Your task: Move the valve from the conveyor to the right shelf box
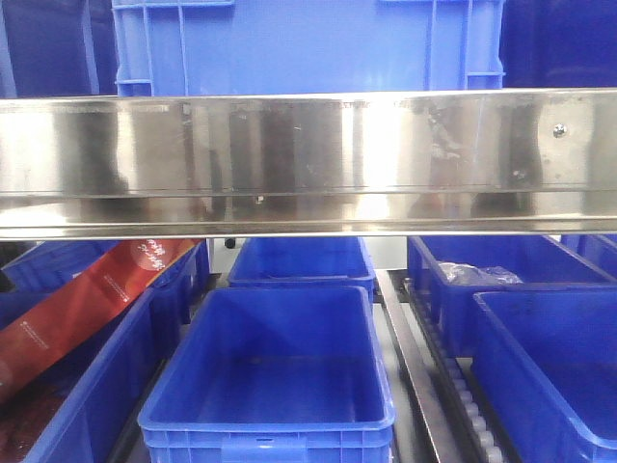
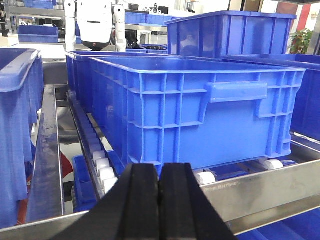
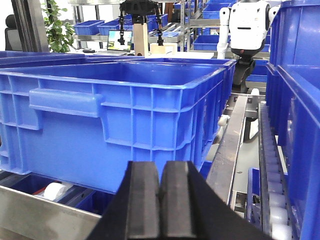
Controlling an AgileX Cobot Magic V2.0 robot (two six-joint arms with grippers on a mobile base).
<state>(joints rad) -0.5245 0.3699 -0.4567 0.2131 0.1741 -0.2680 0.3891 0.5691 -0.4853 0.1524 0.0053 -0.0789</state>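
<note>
The valve and the conveyor are out of view. My left gripper [image 2: 159,200] is shut with nothing between its black fingers; it hovers before the steel shelf rail [image 2: 260,187], facing a blue box [image 2: 200,115] on rollers. My right gripper [image 3: 161,200] is also shut and empty, in front of the same blue box [image 3: 115,120]. The front view shows an empty blue box [image 1: 280,376] at centre and a further blue box [image 1: 554,371] at the right; no gripper appears there.
A broad steel shelf beam [image 1: 308,159] spans the front view with a blue crate [image 1: 308,43] above it. A red carton [image 1: 87,299] leans in the left box. Roller tracks [image 1: 463,395] run between boxes. A white robot [image 3: 248,25] stands behind.
</note>
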